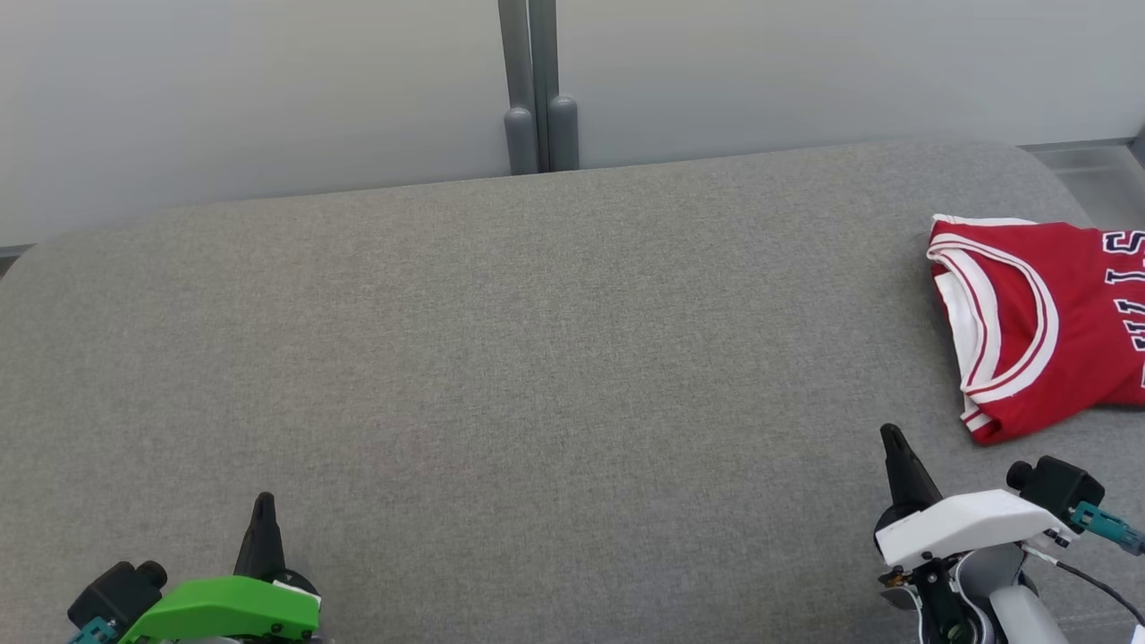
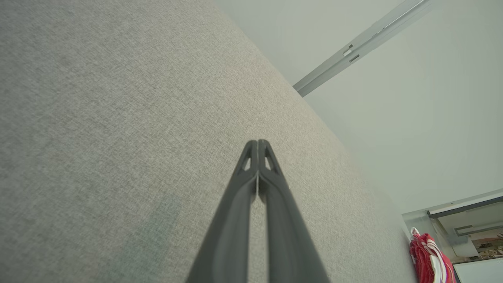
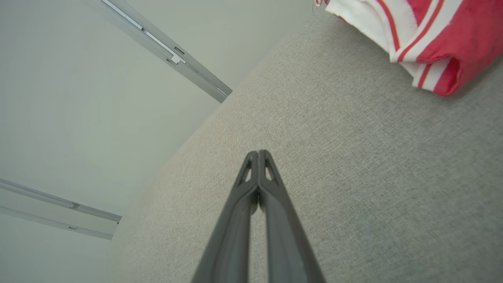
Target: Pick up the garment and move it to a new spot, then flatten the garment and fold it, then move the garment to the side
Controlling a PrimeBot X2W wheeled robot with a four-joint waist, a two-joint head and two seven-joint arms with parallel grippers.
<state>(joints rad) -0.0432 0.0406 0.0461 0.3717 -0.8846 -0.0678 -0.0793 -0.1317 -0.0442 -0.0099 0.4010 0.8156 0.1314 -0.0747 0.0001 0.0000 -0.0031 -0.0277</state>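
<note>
Lying seemingly folded at the far right of the bench: jersey, likely set aside already. Hovering empty, tips pressed together, clear of it: left claw, right claw, probably parking.

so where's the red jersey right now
The red and white sleeveless jersey lies on the grey fabric surface at the head view's right edge, just beyond the shut jaws of the right gripper.

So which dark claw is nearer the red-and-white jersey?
The white-topped right gripper; the green-topped left gripper sits far across the grey fabric surface.
</note>
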